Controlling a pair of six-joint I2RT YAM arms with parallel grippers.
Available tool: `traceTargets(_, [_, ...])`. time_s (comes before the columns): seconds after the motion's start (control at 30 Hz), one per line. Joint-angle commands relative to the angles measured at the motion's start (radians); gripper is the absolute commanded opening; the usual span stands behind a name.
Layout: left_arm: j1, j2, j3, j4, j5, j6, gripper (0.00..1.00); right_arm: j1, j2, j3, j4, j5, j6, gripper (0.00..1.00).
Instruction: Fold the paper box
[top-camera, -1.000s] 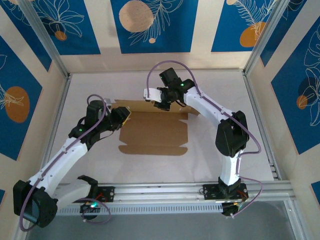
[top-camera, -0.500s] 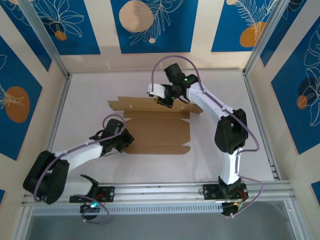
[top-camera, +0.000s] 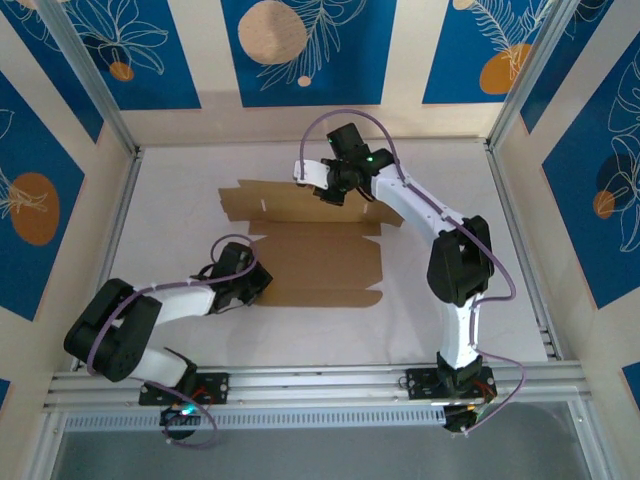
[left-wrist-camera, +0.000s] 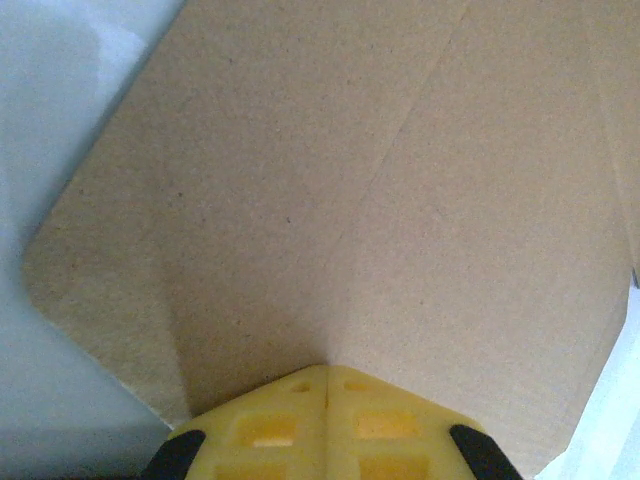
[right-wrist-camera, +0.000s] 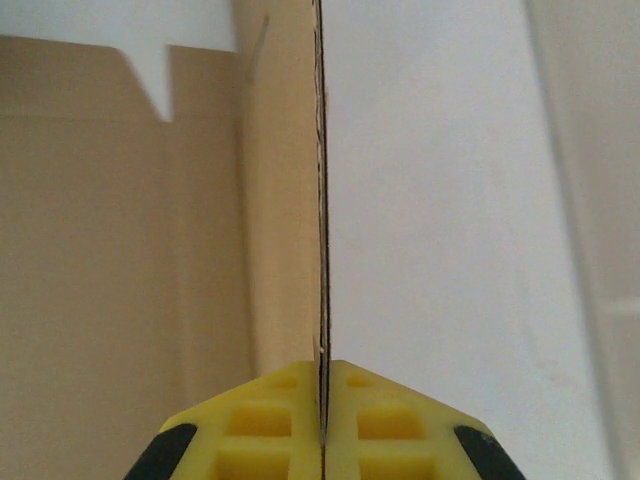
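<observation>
Two grippers: both are closed, and both are working the same sheet
Paper box (top-camera: 315, 262): it lies mostly flat in the middle of the table (top-camera: 180, 180), between your arms
Right gripper (right-wrist-camera: 322, 370): it is clamped on the far flap (top-camera: 270, 203); the card runs edge-on straight into the seam of its fingers
Left gripper (left-wrist-camera: 325, 375): its fingers are pressed together at the near left corner of the sheet; it looks like a hold-down, not a pinch, but you cannot be sure
Likely step: you are swinging the raised far flap outward along its crease while the left side anchors the sheet
Risk, sliding: if the left tips press too lightly, your pull on the flap may drag the whole sheet away from the crease line
Risk, tearing: a thin edge grip could slip off or crumple the card if you swing too fast
Risk, wrong fold: swinging off-axis may bend the panel beside the score, not on it
</observation>
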Motion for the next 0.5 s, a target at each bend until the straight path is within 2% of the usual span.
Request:
traceTargets(0.0, [-0.006, 0.057, -0.05, -0.122, 0.019, -0.01, 0.0, 0.019, 0.077, -0.062, 0.097, 0.188, -0.075, 0.0])
traceTargets(0.13, [-0.006, 0.071, -0.064, -0.097, 0.037, -0.016, 0.0, 0.05, 0.074, -0.172, 0.269, 0.304, -0.225, 0.0])
traceTargets(0.33, [-0.006, 0.06, -0.068, -0.094, 0.034, -0.01, 0.0, 0.09, 0.033, -0.441, 0.686, 0.396, -0.422, 0.0])
traceTargets(0.47, [-0.006, 0.037, -0.071, -0.097, 0.023, -0.006, 0.0, 0.11, 0.075, -0.579, 1.056, 0.458, -0.614, 0.0])
